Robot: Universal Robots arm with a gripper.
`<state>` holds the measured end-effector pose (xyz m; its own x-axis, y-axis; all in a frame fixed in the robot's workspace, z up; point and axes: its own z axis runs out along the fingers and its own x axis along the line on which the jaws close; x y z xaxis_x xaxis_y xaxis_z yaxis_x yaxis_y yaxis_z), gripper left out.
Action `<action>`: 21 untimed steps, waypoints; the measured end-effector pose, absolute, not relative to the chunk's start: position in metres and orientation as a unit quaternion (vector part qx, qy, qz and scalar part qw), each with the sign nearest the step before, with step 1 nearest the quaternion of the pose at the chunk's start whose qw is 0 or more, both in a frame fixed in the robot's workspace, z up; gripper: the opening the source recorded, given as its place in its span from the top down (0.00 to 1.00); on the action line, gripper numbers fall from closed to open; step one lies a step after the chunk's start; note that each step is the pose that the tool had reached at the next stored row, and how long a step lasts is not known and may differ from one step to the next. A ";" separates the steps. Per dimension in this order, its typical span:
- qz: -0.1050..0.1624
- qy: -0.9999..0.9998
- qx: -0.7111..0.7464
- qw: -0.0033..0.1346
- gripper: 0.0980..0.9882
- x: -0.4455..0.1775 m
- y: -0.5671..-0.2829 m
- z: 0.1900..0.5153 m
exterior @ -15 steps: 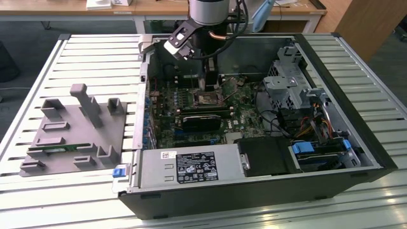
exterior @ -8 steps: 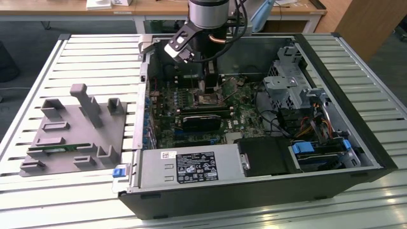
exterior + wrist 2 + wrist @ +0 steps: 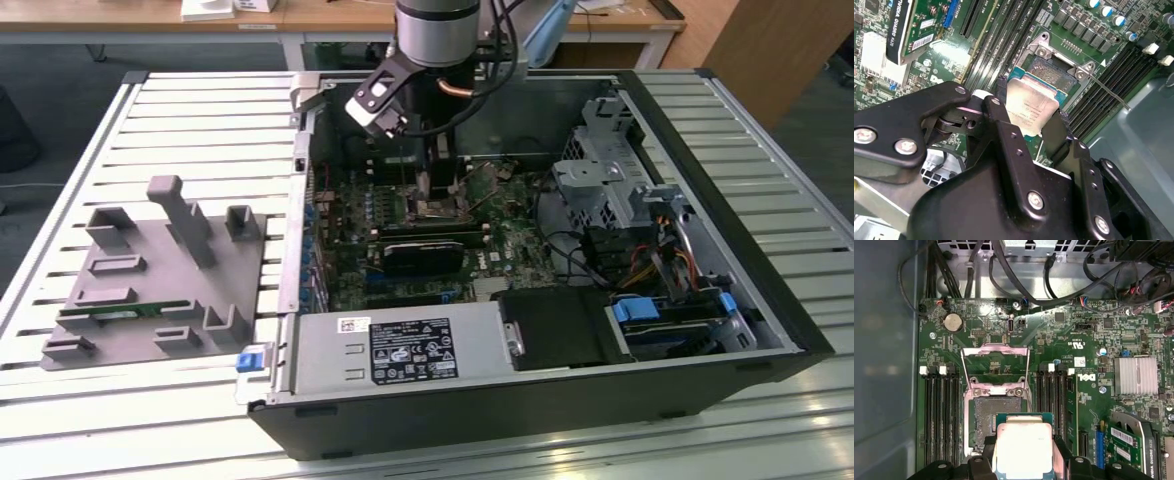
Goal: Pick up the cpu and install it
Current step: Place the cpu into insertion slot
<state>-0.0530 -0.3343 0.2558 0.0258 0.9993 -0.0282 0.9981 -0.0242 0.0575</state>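
Inside the open computer case [image 3: 787, 300], toward its 11 o'clock corner in the exterior view, the arm [image 3: 434, 30] is reaching down over the green motherboard [image 3: 1089, 390]. The jaws are set wide around the cpu [image 3: 1023, 449], their black fingers [image 3: 1061, 132] pressing on two opposite edges of it in both wrist views. The cpu [image 3: 1031, 107] is showing as a flat square chip with a matte silver-grey metal lid and a thin green rim. It is hanging partly over the socket [image 3: 985, 420], a dark, finely grained square with a bright metal surround. Whether chip and socket are touching cannot be told. The socket's load frame [image 3: 995, 362], a thin shiny metal rectangle, is standing hinged open beyond it. Long black memory slots [image 3: 941, 415] are flanking the socket on both sides. A finned silver heat sink [image 3: 1135, 375] and a round coin battery [image 3: 953, 321] are sitting elsewhere on the board.

At 9 o'clock of the case, a grey moulded fixture [image 3: 147, 290] with upright posts is resting on the slatted metal surface [image 3: 200, 120]. A boxy grey power supply [image 3: 400, 350] is occupying the case's 6 o'clock edge.
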 end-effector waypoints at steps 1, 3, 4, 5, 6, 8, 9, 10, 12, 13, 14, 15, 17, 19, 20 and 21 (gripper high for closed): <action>0.010 0.698 0.716 0.030 0.52 -0.053 -0.334 0.255; 0.010 0.698 0.716 0.030 0.52 -0.053 -0.334 0.254; 0.010 0.698 0.716 0.030 0.52 -0.053 -0.334 0.253; 0.010 0.698 0.716 0.030 0.52 -0.053 -0.334 0.253; 0.010 0.698 0.716 0.030 0.52 -0.053 -0.334 0.252; 0.010 0.698 0.716 0.030 0.52 -0.053 -0.334 0.251; 0.010 0.698 0.716 0.030 0.52 -0.053 -0.334 0.250; 0.010 0.698 0.716 0.030 0.52 -0.053 -0.334 0.249; 0.010 0.698 0.715 0.030 0.52 -0.052 -0.333 0.247; 0.010 0.698 0.716 0.030 0.52 -0.051 -0.333 0.246; 0.010 0.698 0.716 0.030 0.52 -0.050 -0.332 0.245; 0.010 0.698 0.716 0.030 0.52 -0.048 -0.331 0.244; 0.010 0.698 0.716 0.030 0.52 -0.048 -0.330 0.242; 0.010 0.698 0.716 0.030 0.52 -0.048 -0.330 0.238; 0.010 0.698 0.716 0.030 0.52 -0.048 -0.329 0.236; 0.010 0.698 0.716 0.030 0.52 -0.048 -0.329 0.235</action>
<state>-0.0475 -0.3287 0.2351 0.0259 0.9993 -0.0282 0.9981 -0.0242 0.0573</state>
